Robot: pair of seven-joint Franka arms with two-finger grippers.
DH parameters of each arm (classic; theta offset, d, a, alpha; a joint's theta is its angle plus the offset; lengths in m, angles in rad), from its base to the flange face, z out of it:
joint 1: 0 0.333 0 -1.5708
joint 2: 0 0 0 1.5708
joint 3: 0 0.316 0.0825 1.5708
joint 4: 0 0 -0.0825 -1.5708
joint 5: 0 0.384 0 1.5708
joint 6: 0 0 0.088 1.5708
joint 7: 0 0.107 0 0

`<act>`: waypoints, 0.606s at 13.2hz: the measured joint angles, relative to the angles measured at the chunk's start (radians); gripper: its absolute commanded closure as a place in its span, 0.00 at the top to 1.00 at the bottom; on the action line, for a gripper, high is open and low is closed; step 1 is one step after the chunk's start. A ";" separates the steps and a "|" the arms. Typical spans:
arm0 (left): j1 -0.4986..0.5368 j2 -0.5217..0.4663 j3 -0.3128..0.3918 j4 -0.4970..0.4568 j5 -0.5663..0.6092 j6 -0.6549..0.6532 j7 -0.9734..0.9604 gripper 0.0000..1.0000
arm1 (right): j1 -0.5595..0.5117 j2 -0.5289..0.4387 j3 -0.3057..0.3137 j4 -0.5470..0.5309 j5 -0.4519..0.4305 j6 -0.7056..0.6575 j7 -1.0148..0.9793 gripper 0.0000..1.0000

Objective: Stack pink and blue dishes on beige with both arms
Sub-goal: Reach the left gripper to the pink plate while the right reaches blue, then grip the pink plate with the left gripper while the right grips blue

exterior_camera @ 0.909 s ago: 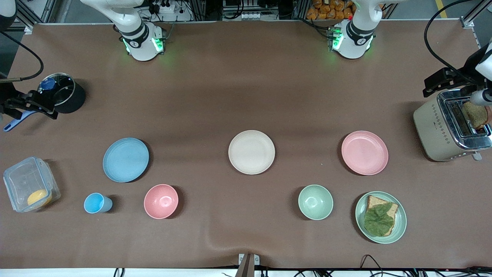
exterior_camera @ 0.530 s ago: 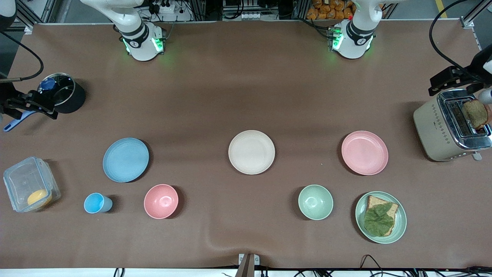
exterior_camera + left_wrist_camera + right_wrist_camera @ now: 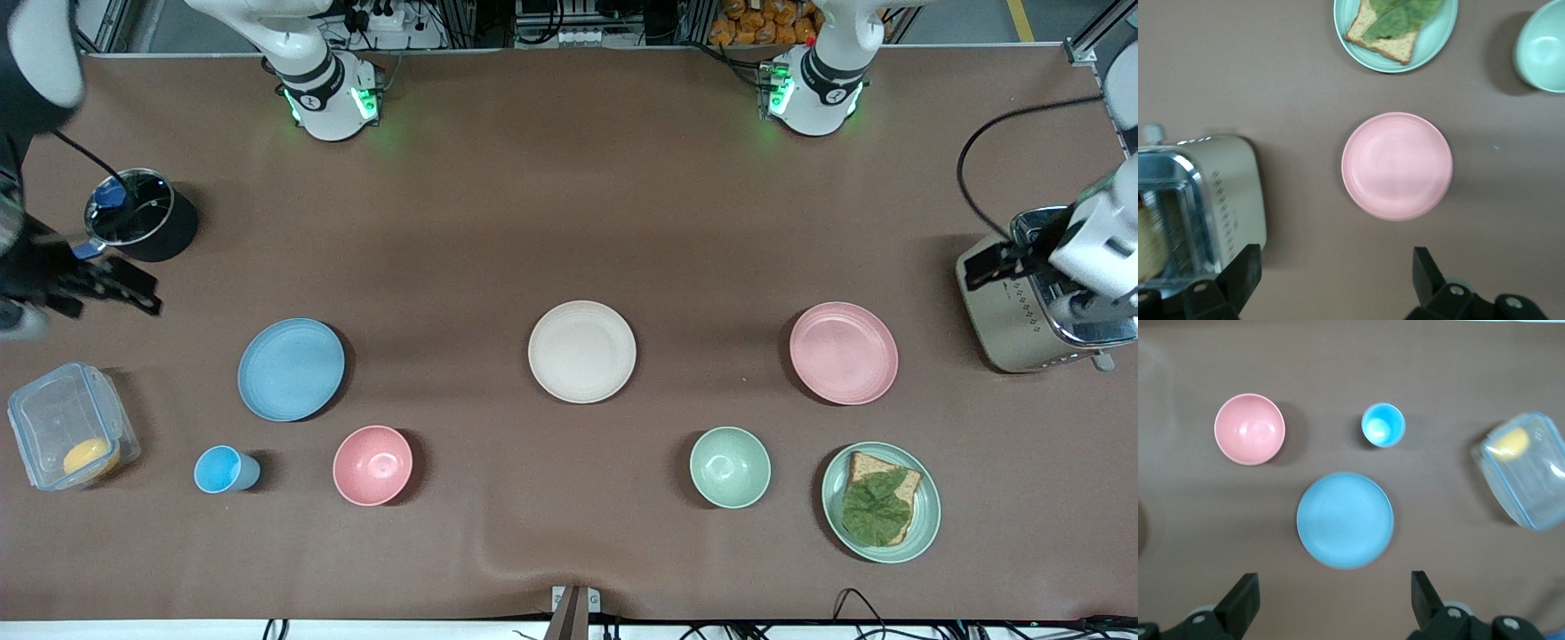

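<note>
Three equal flat plates lie in a row on the brown table: the light blue plate [image 3: 291, 369] toward the right arm's end, the beige plate [image 3: 581, 351] in the middle, the pale pink plate [image 3: 844, 353] toward the left arm's end. All three are bare. My left gripper [image 3: 994, 263] hangs open over the table by the toaster. In the left wrist view it [image 3: 1335, 268] is short of the pink plate [image 3: 1397, 165]. My right gripper [image 3: 124, 293] hangs open over bare table by the black pot. In the right wrist view it [image 3: 1335, 590] is short of the blue plate [image 3: 1345, 520].
A toaster [image 3: 1022, 311] stands at the left arm's end, a black pot [image 3: 142, 218] and a clear container [image 3: 71, 427] at the right arm's end. Nearer the front camera stand a blue cup [image 3: 224, 469], a pink bowl [image 3: 372, 465], a green bowl [image 3: 730, 467] and a green plate [image 3: 834, 524] with bread.
Both arms have swung. The left gripper has come off the toaster's top toward the pink plate. The right gripper has left the pot and moved toward the blue plate.
</note>
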State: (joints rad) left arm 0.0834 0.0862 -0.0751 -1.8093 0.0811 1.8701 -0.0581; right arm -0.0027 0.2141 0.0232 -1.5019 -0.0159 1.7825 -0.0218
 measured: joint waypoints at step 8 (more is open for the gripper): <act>0.075 0.094 0.000 -0.452 0.000 0.622 0.005 1.00 | -0.009 0.272 -0.017 -0.015 -0.040 0.051 -0.011 1.00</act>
State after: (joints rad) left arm 0.1585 0.1803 -0.0746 -2.2608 0.0814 2.4921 -0.0528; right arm -0.0118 0.4857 0.0064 -1.5170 -0.0560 1.8332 -0.0327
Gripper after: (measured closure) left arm 0.000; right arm 0.000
